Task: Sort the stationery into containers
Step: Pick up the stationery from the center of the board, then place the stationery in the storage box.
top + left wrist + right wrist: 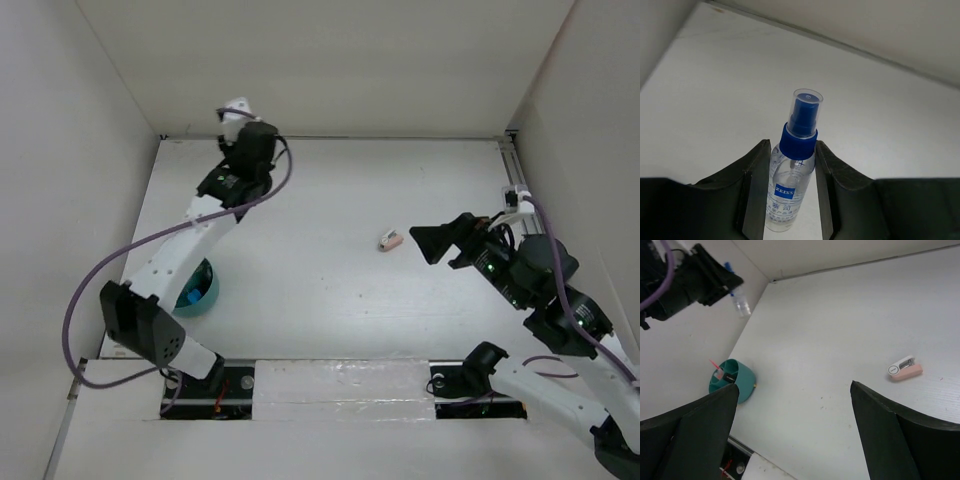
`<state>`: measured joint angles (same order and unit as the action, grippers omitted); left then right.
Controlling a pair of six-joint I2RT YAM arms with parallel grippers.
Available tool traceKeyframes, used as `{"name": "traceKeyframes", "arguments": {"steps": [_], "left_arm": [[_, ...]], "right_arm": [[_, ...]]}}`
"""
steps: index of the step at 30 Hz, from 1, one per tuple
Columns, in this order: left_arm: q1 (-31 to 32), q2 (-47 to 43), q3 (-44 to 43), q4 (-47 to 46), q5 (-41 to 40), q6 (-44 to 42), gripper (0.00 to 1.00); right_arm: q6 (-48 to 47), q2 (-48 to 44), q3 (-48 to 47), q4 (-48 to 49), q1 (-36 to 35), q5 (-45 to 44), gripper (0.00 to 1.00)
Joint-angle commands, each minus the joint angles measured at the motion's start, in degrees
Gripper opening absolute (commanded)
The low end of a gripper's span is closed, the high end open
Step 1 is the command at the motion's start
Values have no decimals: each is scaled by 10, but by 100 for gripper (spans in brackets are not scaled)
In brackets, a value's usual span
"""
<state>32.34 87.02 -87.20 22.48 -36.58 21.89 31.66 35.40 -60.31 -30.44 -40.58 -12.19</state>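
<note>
The worktop (330, 190) is a plain white board, a little scuffed. White walls (330, 60) close it on the left, the far side and the right. A metal rail runs along the right edge.

The left hand (791, 143) is up in the far-left corner, its fingers clamped on a clear spray bottle (785, 200). The bottle's long axis lies across the fingers, and its blue cap points up.

A small pinkish-beige item (390, 240) lies flat near the middle of the worktop, its long axis roughly left to right and its white end leftward.

The right hand (432, 243), fingers wide apart and empty, hangs just to the right of it.

The teal cup (740, 385) stands upright near the left edge, partly under the left arm, with a black marker (728, 376) leaning inside.
</note>
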Motion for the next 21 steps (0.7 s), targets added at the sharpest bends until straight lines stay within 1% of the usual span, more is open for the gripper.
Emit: {"name": "traceKeyframes", "arguments": {"steps": [1,2,3,5,6,7,9,10,11,12,13,14,15,16,17,18,19,20,21], "left_arm": [[-53,-64,41,-23,-100,50,0],[-61,-76,41,-24,-115,61,0],[-66,-100,49,-24,-161,81,0],[-66,-127,62,-29,-219,97,0],[-66,-140,72,-29,-264,104,0],[-71,-163,78,-29,-280,104,0],[-82,-183,91,-21,-296,112,0],[-101,-198,97,-14,-309,112,0],[-116,-206,105,-6,-309,118,0],[-132,-214,111,-1,-293,118,0],[-148,-222,117,-1,-265,118,0],[-166,-250,140,-8,-254,118,0],[-166,-267,154,-46,-247,103,0],[-166,-281,163,-58,-237,81,0],[-166,-290,164,-58,-237,81,0],[-166,-290,154,-42,-237,90,0],[-166,-290,142,11,-237,104,0],[-166,-290,129,39,-248,131,0],[-166,-282,110,64,-248,140,0]], "right_arm": [[-9,17,26,56,6,49,99],[-2,31,33,80,6,66,99],[-2,38,41,95,6,107,99],[5,49,67,129,6,143,99],[12,57,74,158,6,168,99],[12,57,80,172,6,179,99],[17,72,92,198,6,192,99],[17,72,92,205,6,201,99],[17,79,97,214,1,208,99],[17,79,106,226,1,218,99],[10,98,113,264,1,235,99],[9,107,120,291,1,281,99],[9,121,126,316,1,305,99],[9,150,126,355,-5,329,98],[9,165,126,377,-5,369,98],[9,179,126,398,-19,382,96],[9,200,133,419,-25,391,95],[9,209,133,469,-33,399,95],[9,219,138,492,-44,413,95]]}}
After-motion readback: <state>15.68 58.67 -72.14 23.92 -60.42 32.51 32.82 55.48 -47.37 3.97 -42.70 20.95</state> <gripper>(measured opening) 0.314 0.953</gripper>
